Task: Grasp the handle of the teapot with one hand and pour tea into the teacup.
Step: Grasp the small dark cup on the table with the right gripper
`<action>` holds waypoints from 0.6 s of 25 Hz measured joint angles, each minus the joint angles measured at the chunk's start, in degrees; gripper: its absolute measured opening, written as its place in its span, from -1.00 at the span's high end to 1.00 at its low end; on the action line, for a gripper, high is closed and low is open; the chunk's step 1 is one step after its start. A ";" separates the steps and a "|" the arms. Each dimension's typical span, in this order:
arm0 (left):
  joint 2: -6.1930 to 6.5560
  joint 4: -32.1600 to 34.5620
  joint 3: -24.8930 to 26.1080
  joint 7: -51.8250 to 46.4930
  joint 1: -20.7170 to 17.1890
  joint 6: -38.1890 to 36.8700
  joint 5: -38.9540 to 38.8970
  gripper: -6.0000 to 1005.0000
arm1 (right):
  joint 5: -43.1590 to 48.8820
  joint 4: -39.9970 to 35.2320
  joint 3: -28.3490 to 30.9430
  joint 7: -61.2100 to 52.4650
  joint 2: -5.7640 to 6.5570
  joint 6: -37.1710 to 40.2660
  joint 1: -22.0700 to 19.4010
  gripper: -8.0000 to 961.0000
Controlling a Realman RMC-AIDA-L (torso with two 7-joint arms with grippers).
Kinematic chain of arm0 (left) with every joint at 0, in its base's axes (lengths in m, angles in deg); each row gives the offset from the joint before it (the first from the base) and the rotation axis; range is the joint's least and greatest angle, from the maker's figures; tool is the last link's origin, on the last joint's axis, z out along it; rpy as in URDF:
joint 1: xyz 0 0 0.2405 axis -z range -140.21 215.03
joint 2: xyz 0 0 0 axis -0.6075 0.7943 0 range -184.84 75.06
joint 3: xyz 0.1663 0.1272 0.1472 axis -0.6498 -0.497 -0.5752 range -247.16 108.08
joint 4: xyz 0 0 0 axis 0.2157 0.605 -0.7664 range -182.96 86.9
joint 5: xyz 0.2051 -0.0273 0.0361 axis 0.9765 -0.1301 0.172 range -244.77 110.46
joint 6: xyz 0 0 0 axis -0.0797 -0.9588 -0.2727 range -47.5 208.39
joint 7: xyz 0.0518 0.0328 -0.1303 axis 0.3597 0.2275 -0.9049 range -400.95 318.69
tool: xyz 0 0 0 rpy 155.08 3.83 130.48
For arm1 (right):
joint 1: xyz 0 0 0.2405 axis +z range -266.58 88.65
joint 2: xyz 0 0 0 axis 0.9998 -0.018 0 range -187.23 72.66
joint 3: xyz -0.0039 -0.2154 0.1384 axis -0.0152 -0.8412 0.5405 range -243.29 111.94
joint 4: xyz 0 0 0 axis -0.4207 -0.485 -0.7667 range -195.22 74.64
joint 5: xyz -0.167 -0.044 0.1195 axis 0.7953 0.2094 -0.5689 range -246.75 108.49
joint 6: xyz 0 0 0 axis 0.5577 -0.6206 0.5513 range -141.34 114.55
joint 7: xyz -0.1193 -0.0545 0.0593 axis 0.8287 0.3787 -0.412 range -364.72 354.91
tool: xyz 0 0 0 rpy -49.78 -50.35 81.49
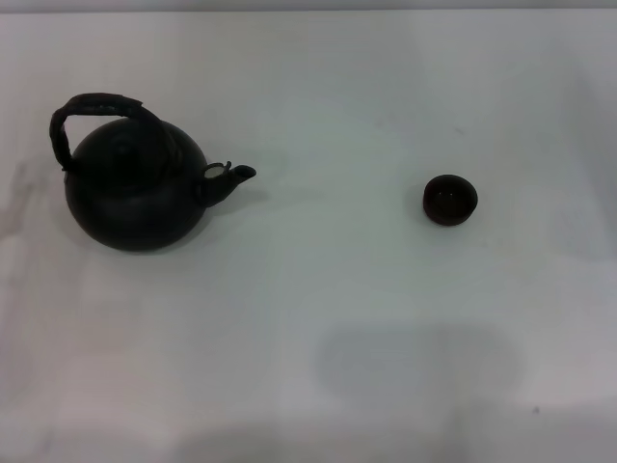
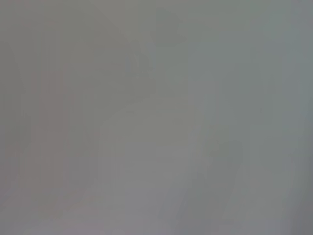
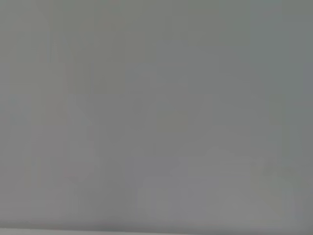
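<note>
Setting: bare staged test surface, lab-like; exact kind of room cannot be told. Evidence: plain white table [image 1: 318, 318] filling the head view, no furnishings or walls shown. Contents: 1 black teapot [image 1: 135, 198], 1 small dark teacup [image 1: 450, 200], well apart. Both wrist views: featureless grey.

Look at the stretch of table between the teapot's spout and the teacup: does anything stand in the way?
Nothing visible does. The teapot stands to the robot's left, spout toward the teacup, with only bare white table between them. Neither tool is in view.
</note>
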 joint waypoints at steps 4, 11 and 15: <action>0.05 -0.42 0.12 0.92 1.72 -0.53 -0.07 -0.42 | -0.13 0.08 0.79 -0.10 0.03 -0.45 -0.28 -0.75; 0.16 -0.28 -0.19 1.54 2.91 -2.16 0.24 -0.42 | -0.05 1.00 1.50 0.03 -0.02 -0.22 -0.08 -0.73; 0.15 0.04 0.15 1.49 1.63 -1.58 -0.19 -0.42 | -0.05 0.76 1.42 -0.20 -0.02 -0.40 0.19 -0.73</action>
